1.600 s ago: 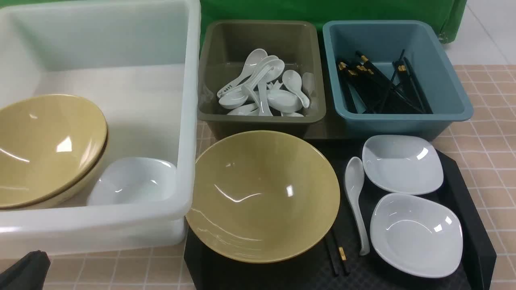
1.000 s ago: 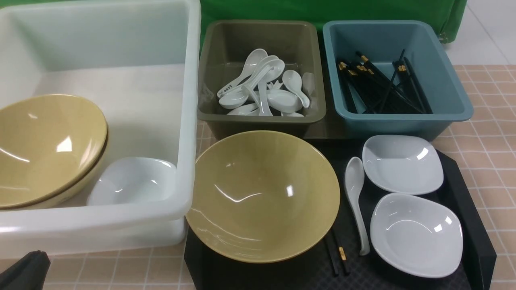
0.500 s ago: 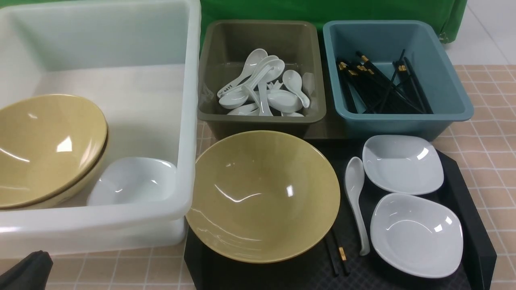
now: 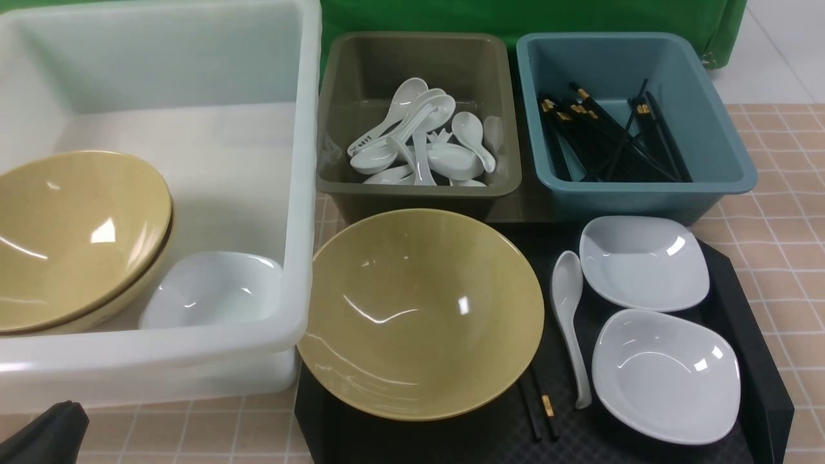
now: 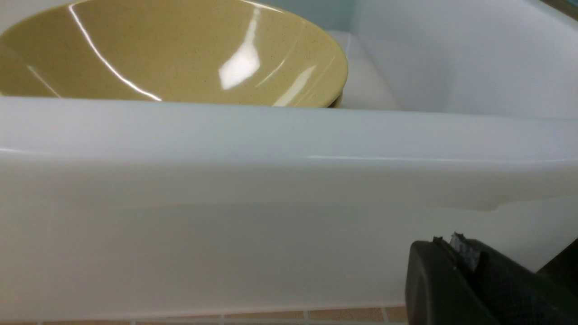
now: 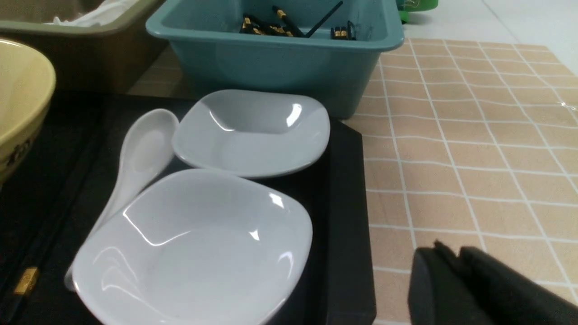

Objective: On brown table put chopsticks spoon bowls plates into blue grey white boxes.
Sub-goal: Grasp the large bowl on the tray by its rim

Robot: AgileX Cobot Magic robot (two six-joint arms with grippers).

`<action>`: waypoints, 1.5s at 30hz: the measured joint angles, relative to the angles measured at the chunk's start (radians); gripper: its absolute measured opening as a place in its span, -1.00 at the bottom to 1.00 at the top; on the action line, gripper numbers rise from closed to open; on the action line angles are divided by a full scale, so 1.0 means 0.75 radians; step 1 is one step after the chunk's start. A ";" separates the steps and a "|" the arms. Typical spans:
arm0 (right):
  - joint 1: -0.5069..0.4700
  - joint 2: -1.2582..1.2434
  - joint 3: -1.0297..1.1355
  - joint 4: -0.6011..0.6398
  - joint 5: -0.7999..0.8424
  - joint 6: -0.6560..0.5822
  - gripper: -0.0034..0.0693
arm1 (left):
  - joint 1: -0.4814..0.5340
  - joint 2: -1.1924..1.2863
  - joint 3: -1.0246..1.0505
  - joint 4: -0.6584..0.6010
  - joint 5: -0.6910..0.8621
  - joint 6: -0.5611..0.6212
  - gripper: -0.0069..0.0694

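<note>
On the black tray (image 4: pixel 741 303) sit a tan bowl (image 4: pixel 419 316), a white spoon (image 4: pixel 570 309), two white plates (image 4: pixel 644 261) (image 4: pixel 667 377) and a pair of black chopsticks (image 4: pixel 540 409) partly under the bowl. The white box (image 4: pixel 303 193) holds stacked tan bowls (image 5: pixel 171 49) and a white plate (image 4: pixel 213 290). Spoons lie in the grey box (image 4: pixel 419 64) and chopsticks in the blue box (image 4: pixel 715 122). My left gripper (image 5: pixel 451 243) is shut and empty, low beside the white box's near wall. My right gripper (image 6: pixel 447 253) hangs over the brown table (image 4: pixel 786 258), right of the tray, jaws slightly open and empty.
The three boxes stand in a row along the back, and the white box fills the left side. The tray's raised edge (image 6: pixel 347 216) lies between my right gripper and the nearest plate (image 6: pixel 194 253). A green cloth hangs behind the boxes.
My left gripper's tip has crept slightly right in the bottom-left corner of the front view. Nothing on the tray or in the boxes has moved.
</note>
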 joint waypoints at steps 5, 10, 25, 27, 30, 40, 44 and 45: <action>0.000 0.000 0.000 0.000 0.000 0.000 -0.60 | 0.000 0.000 0.000 0.004 0.000 0.005 -0.84; 0.000 0.000 0.000 0.000 -0.005 -0.011 -0.58 | 0.000 0.000 0.000 0.020 -0.003 0.005 -0.84; 0.000 0.000 0.007 -0.001 -1.012 0.119 -0.55 | 0.000 0.000 0.000 0.033 -0.911 0.014 -0.84; 0.000 0.000 0.007 -0.001 -1.174 0.111 -0.54 | 0.000 0.000 0.000 0.033 -1.112 -0.003 -0.84; 0.000 0.000 0.007 -0.001 -1.270 0.117 -0.53 | 0.000 0.000 0.000 0.010 -1.315 -0.067 -0.84; 0.000 0.067 -0.313 -0.001 -1.153 0.145 -0.52 | 0.000 0.088 -0.403 -0.212 -0.990 -0.119 -0.84; 0.000 0.188 -0.491 -0.001 -1.055 0.134 -0.52 | 0.000 0.288 -0.669 -0.252 -0.847 -0.003 -0.84; 0.000 0.220 -0.538 -0.001 -1.008 0.131 -0.52 | 0.000 0.349 -0.729 -0.255 -0.824 0.017 -0.84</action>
